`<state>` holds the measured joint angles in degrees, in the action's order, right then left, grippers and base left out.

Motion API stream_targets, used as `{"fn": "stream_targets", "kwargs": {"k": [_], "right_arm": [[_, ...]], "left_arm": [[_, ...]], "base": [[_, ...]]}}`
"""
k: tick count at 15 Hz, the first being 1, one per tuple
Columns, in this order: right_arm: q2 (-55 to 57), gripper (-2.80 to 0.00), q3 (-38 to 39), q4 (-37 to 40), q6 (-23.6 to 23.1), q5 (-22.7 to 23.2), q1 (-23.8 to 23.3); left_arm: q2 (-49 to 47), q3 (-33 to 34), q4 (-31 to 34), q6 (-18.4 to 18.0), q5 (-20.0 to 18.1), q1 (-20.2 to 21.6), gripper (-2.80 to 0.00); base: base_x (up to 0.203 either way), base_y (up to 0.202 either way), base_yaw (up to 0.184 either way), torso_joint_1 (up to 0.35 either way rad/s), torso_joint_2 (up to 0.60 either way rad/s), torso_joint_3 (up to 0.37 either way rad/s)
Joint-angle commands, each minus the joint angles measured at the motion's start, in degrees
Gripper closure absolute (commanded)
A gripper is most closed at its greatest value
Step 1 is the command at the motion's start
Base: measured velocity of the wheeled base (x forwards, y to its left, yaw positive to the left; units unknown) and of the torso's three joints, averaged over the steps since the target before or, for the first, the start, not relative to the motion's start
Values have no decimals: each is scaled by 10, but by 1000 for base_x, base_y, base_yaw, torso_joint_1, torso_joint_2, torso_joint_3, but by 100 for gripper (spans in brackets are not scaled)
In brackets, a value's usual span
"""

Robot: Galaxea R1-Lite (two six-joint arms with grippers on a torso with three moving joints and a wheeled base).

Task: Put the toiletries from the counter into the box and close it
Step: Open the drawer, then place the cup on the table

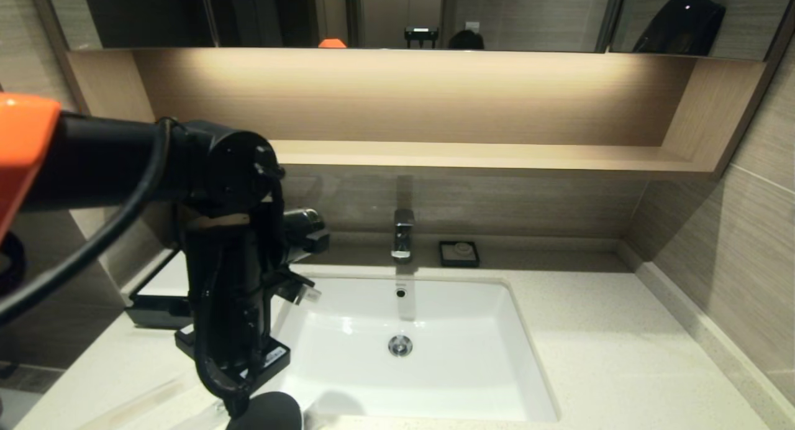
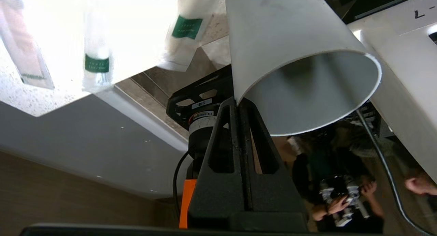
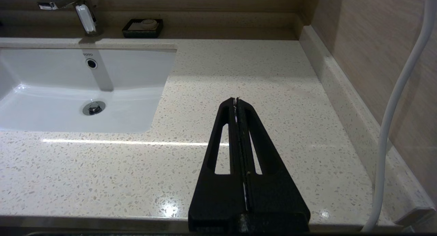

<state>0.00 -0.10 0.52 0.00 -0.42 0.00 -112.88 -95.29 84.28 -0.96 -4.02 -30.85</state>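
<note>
The box [image 1: 160,285], black with a flat white top, stands on the counter [image 1: 621,355] left of the basin. My left arm [image 1: 230,262] hangs in front of it and hides most of it, including its drawer. My left gripper [image 2: 238,101] is shut on the rim of a white cup; it points down past the counter's front edge. Three plastic-wrapped packets [image 2: 97,58] lie on the counter [image 2: 20,96] near that edge, two with green labels. My right gripper [image 3: 236,99] is shut and empty above the counter [image 3: 273,75] right of the basin.
The white basin [image 1: 435,330] fills the counter's middle, with a faucet [image 1: 402,234] and a small black soap dish [image 1: 459,254] behind it. A wooden shelf runs above. A tiled wall and raised kerb bound the right side. A white cable [image 3: 392,109] hangs beside my right gripper.
</note>
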Motion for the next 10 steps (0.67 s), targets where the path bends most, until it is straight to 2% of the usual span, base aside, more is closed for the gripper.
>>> {"fn": "stream_targets", "kwargs": {"k": [1, 10], "right_arm": [[0, 0, 0, 0, 0, 0, 0], [0, 0, 0, 0, 0, 0, 0]], "left_arm": [[38, 10, 9, 0, 0, 37, 0], [94, 37, 7, -1, 2, 242, 0]], "base": [[0, 0, 0, 0, 0, 0], [0, 0, 0, 0, 0, 0]]}}
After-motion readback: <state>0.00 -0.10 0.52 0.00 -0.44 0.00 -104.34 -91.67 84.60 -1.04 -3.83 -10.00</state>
